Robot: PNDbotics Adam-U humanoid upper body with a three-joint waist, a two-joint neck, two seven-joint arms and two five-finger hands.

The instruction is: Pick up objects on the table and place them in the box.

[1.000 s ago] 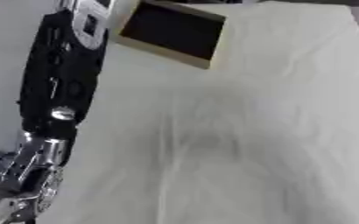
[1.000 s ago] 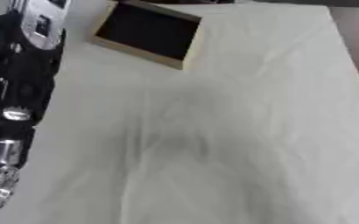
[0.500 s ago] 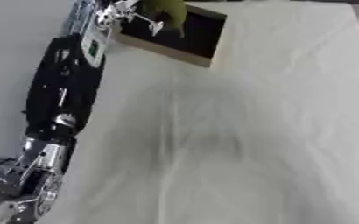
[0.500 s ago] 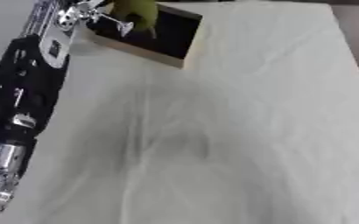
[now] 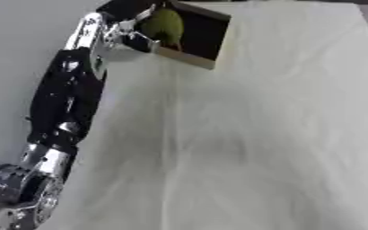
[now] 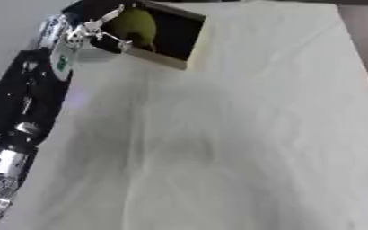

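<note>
The robot's left hand, fingers curled around a green fruit, reaches over the far-left box, apparently to drop it inside.

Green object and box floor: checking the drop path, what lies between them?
Nothing shows between; in the right eye view the green object, in the left hand, hangs over the box.

Soft, even light — overall blur, faint shadow beside the left arm on the pale table.
</note>
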